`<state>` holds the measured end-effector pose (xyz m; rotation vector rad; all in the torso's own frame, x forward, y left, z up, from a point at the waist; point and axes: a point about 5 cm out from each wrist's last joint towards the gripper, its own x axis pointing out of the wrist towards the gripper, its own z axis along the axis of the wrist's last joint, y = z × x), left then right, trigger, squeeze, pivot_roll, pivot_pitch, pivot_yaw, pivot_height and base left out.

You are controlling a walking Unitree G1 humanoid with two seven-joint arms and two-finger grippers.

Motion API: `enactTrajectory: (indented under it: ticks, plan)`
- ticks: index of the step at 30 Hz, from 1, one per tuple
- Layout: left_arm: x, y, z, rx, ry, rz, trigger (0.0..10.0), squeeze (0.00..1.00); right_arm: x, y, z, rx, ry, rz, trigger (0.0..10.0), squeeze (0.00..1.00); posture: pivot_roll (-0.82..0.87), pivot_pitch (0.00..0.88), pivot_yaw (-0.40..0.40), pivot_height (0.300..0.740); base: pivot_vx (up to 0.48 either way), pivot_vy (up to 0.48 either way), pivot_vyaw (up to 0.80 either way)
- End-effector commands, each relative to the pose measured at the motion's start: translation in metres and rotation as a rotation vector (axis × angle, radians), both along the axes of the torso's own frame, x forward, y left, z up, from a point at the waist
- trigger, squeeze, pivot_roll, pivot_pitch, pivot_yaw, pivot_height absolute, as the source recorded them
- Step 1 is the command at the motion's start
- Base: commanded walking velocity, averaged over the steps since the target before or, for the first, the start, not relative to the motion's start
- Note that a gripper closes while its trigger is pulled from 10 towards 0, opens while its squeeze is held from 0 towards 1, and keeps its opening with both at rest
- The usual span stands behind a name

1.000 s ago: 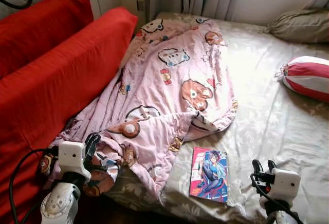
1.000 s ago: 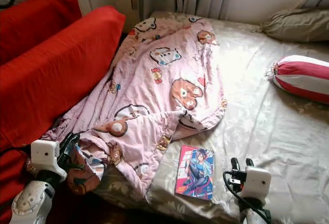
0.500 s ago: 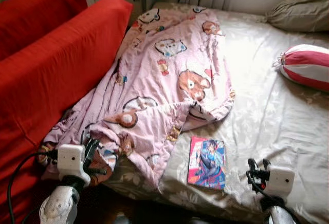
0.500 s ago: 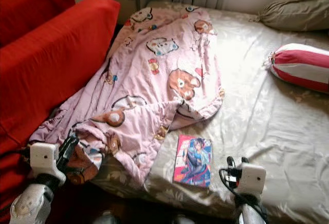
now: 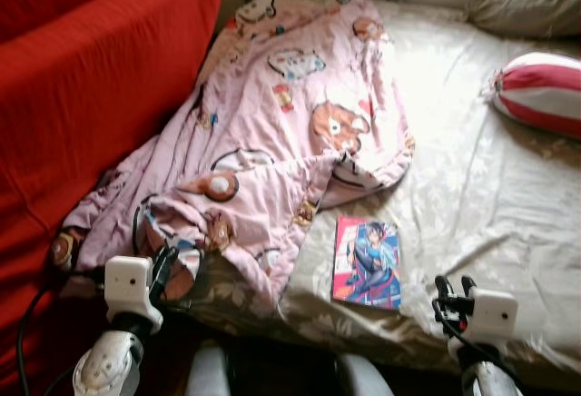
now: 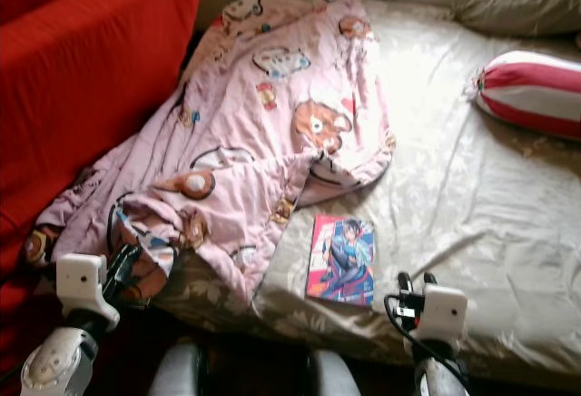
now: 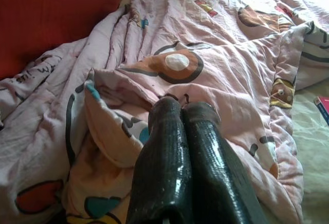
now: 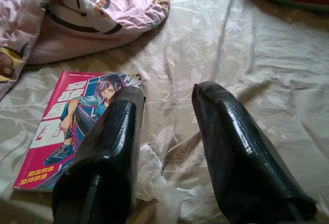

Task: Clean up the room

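On bed (image 5: 472, 187), head views: pink blanket (image 5: 272, 142) rumpled along red sofa (image 5: 82, 96) side; comic book (image 5: 367, 261) flat near front edge; striped bolster (image 5: 540, 92) far right, cut off by frame. Judgement: tidying barely begun, blanket unfolded, book not put away.
Left wrist view: left gripper (image 7: 182, 108) fingers pressed together, tips at blanket fold; whether cloth is pinched, unclear.
Right wrist view: right gripper (image 8: 167, 98) fingers spread, empty, just beside book; white scrap (image 8: 151, 175) beneath, unidentifiable.

My camera has tilted down, so the bed slid toward twelve o'clock. At seven o'clock, the left gripper (image 5: 163, 264) has come down at the pink blanket's (image 5: 281, 133) bunched corner.
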<state>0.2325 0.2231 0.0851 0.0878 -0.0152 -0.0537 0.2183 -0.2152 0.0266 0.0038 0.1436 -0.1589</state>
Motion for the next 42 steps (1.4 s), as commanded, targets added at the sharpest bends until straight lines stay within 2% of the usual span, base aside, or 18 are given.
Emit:
enactTrajectory:
  ticks: [1,6,12,15,22,39,42]
  plan:
    - [-0.001,-0.003,-0.002,-0.011,0.007,-0.004,10.0,0.0,-0.001,-0.005,-0.002,-0.003,0.011,-0.007,10.0,0.0,0.1,0.165,-0.077,0.632,0.0,0.0,0.0]
    - [0.003,-0.005,0.0,-0.017,-0.002,-0.01,10.0,0.0,0.004,-0.008,0.002,-0.005,-0.003,-0.011,10.0,0.0,0.09,0.156,-0.076,0.632,0.0,0.0,0.0]
    - [0.003,-0.005,0.002,-0.014,-0.005,-0.014,10.0,0.0,0.0,-0.004,-0.006,0.009,0.044,-0.01,10.0,0.0,0.1,0.153,-0.073,0.632,0.0,0.0,0.0]
    - [0.002,-0.003,0.002,0.014,-0.001,-0.024,10.0,0.0,-0.002,-0.001,-0.008,0.005,0.052,0.001,10.0,0.0,0.09,0.155,-0.073,0.608,0.0,0.0,0.0]
    - [0.003,0.003,0.005,0.027,-0.002,-0.013,10.0,0.0,0.0,0.0,-0.006,0.025,0.031,-0.002,10.0,0.0,0.1,0.177,-0.073,0.608,0.0,0.0,0.0]
    - [0.002,0.001,0.002,0.023,0.018,-0.021,10.0,0.0,-0.001,0.007,-0.01,0.043,0.06,0.01,10.0,0.0,0.1,0.203,-0.068,0.608,0.0,0.0,0.0]
    - [0.002,0.002,0.002,0.023,0.021,-0.019,10.0,0.0,0.0,0.007,-0.013,0.041,0.077,-0.001,10.0,0.0,0.1,0.207,-0.066,0.583,0.0,0.0,0.0]
